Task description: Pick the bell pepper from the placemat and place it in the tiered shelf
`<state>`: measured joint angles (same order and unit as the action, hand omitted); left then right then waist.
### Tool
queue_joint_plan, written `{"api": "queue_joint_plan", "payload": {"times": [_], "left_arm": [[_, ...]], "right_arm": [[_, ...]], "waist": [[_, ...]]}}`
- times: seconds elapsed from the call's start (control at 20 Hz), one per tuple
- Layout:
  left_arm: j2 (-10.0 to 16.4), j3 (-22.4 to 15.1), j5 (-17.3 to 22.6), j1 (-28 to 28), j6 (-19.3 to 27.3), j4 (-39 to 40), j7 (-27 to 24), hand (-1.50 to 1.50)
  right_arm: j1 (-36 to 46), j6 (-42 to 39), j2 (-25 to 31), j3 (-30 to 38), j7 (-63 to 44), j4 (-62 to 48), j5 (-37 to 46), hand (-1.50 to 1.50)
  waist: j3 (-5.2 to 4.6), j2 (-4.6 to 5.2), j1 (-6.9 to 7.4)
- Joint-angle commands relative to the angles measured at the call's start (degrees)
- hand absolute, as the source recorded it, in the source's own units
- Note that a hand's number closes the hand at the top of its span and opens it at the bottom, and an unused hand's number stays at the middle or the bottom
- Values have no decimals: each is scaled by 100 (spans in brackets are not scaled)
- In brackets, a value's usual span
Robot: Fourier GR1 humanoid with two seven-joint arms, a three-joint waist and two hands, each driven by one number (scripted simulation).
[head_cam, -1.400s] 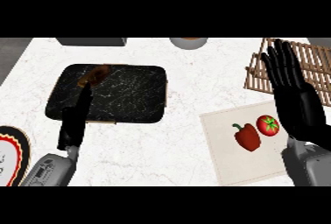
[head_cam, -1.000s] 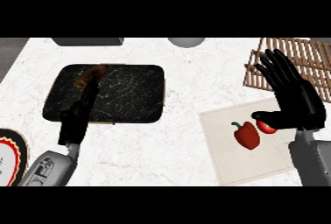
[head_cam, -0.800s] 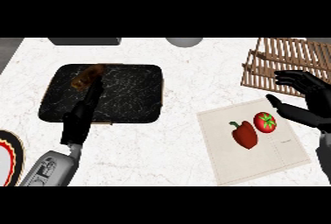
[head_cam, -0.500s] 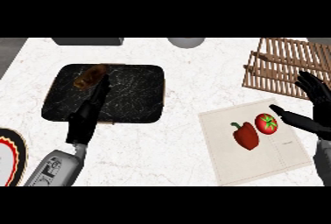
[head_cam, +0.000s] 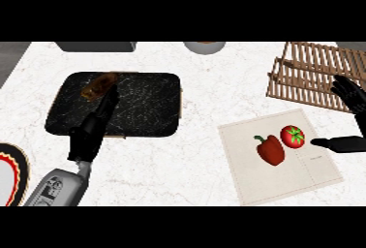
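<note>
Right hand (head_cam: 346, 144) sat at the view's right edge, open and holding nothing. Its fingers (head_cam: 350, 94) were spread by the tiered shelf's (head_cam: 307, 72) near corner, thumb pointing at the tomato (head_cam: 292, 136), just short of it. Bell pepper (head_cam: 270, 149) lay on the placemat (head_cam: 286, 184), just beside the tomato, apart from the hand. Left hand (head_cam: 87, 135) was held edge-on above the dark tray (head_cam: 150, 104), fingers straight, empty. Markings on the left forearm (head_cam: 57, 186) were too small to read.
</note>
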<state>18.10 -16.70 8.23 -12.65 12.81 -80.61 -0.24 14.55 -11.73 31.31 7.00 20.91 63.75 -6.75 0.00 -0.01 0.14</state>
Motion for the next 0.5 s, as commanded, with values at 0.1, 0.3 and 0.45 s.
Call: {"api": "queue_joint_plan", "payload": {"times": [0.1, 0.3, 0.45], "left_arm": [[-187, 7, -195, 12, -4, 198, -190, 0], [-256, 80, -214, -177, 69, 248, 23, 0], [-164, 75, -203, 58, 13, 49, -46, 0]], "right_arm": [[64, -159, 289, -538, -1274, 1276, 399, -150], [147, -415, 619, -954, -2201, 1905, 732, -150], [140, -873, 1125, -1276, -2749, 2424, 1017, -150]], "waist": [[-10, -13, -62], [-12, -11, -72], [-15, -31, -58]]}}
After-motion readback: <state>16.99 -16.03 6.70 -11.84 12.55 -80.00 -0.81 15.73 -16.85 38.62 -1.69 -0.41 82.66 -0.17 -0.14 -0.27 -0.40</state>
